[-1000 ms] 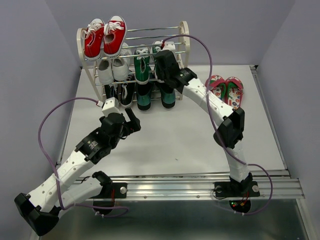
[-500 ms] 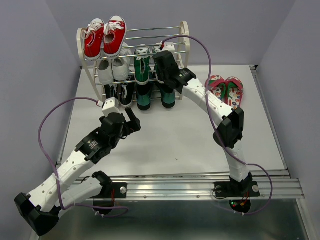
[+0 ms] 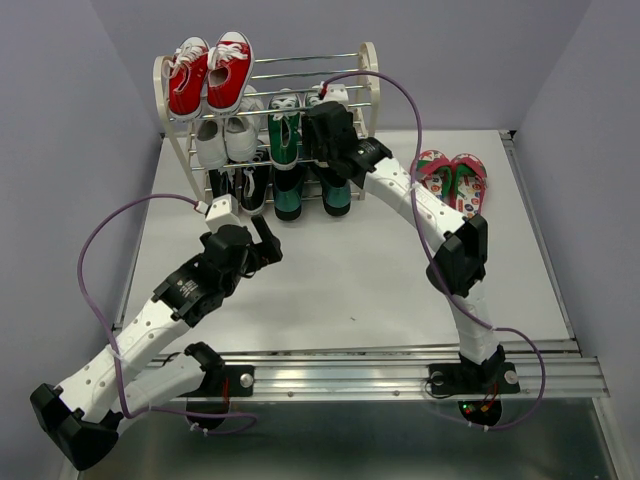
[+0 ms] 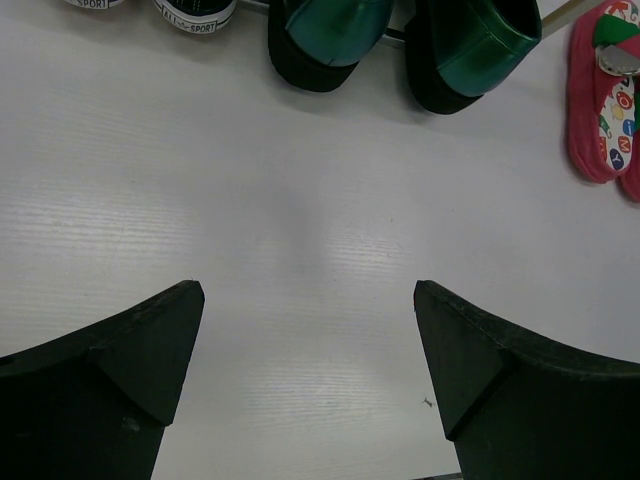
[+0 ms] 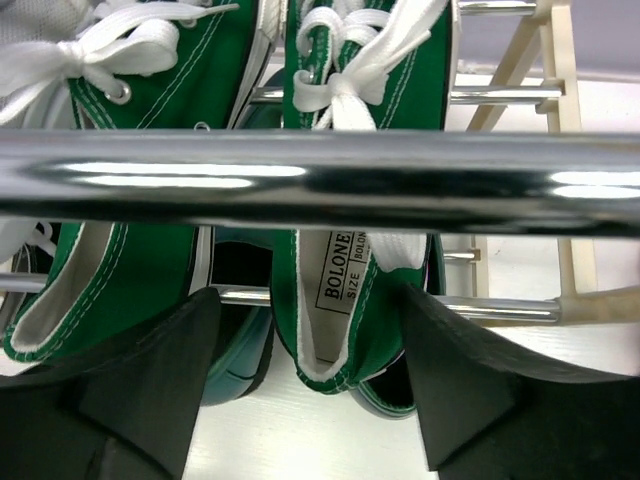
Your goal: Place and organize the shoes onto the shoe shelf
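The shoe shelf point(image 3: 368, 70) stands at the table's back. Two green sneakers sit on its middle tier; the left one point(image 3: 283, 130) shows, and the right one is mostly hidden by my right gripper point(image 3: 325, 128). In the right wrist view my right gripper point(image 5: 308, 330) is open, its fingers on either side of the right sneaker's heel point(image 5: 350, 290), with the left sneaker point(image 5: 110, 280) beside it. Two teal loafers point(image 3: 288, 195) point(image 4: 480, 40) sit at the bottom tier. The pink-red flip-flops point(image 3: 455, 180) lie on the table right of the shelf. My left gripper point(image 4: 308, 300) is open and empty above bare table.
Red sneakers point(image 3: 210, 75) sit on the top tier, white sneakers point(image 3: 225, 140) on the middle tier and black sneakers point(image 3: 245, 185) at the bottom left. A silver rod point(image 5: 320, 185) crosses just in front of the right wrist camera. Grey walls enclose the table.
My right gripper has shifted slightly to the left at the shelf's middle tier. The left arm has barely moved.
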